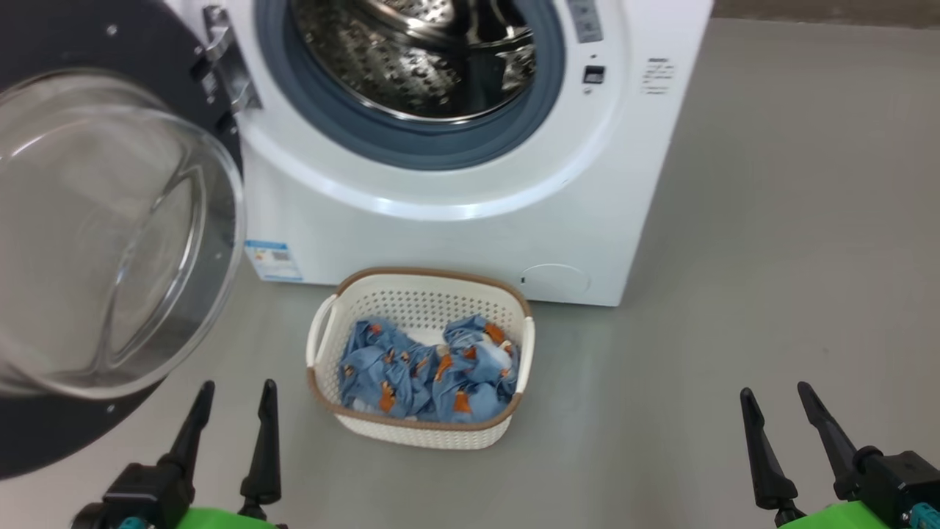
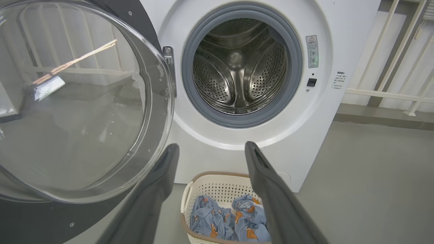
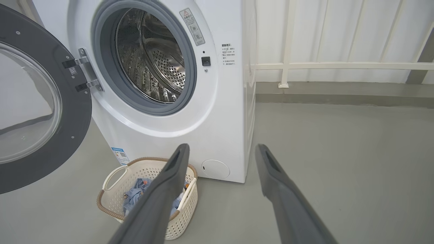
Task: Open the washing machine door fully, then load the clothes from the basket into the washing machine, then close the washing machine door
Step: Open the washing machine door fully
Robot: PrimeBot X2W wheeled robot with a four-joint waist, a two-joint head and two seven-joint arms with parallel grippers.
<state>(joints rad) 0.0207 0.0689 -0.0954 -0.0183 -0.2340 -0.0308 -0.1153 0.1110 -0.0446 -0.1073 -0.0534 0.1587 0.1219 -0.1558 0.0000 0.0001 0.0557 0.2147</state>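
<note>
The white washing machine [image 1: 470, 220] [image 2: 325, 112] [image 3: 220, 112] stands ahead with its steel drum [image 1: 426, 51] [image 2: 239, 64] [image 3: 151, 59] bare. Its black door [image 1: 110, 220] [image 2: 78, 101] [image 3: 30, 105] with the glass bowl is swung out to the left. On the floor before the machine sits the cream basket [image 1: 422, 294] [image 2: 217, 184] [image 3: 115, 200], holding blue bear-print clothes [image 1: 426, 371] [image 2: 225, 217] [image 3: 135, 196]. My left gripper [image 1: 235, 393] [image 2: 212, 150] is open, low at the left near the door. At the lower right my right gripper [image 1: 777, 393] [image 3: 222, 150] is open, holding nothing.
Grey floor [image 1: 771, 220] spreads to the right of the machine. A white railing [image 3: 339, 64] [image 2: 390, 91] runs along the wall behind. A blue energy sticker [image 1: 273, 261] marks the machine's lower left front.
</note>
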